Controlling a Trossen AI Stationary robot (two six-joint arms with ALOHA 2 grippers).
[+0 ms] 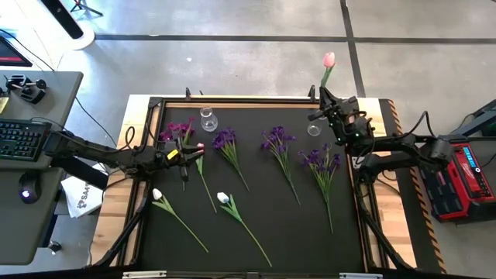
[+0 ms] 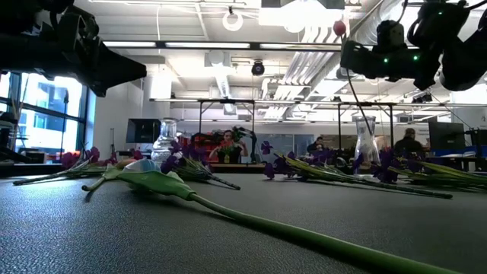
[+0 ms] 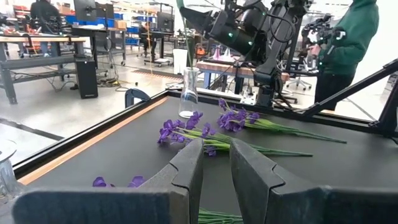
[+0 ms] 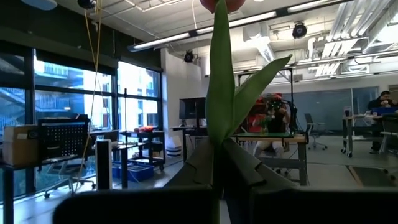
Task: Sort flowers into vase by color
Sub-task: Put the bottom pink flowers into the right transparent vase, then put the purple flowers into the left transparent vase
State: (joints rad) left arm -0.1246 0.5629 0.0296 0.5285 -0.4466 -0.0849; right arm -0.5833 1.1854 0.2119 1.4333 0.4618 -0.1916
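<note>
High view shows the right pincer (image 1: 325,99) clamped on the stem of a pink tulip (image 1: 328,60), raised near the far right corner of the worktop (image 1: 256,225). The stem runs from the pincer away toward the far edge, with the bloom past that edge. A small glass vase (image 1: 314,129) stands just beside this pincer, on its near side, so I judge the stem must tilt upright and come back over it. The left pincer (image 1: 184,155) sits high over flowers at the far left, fingers almost together; I cannot tell if it grips a stem.
</note>
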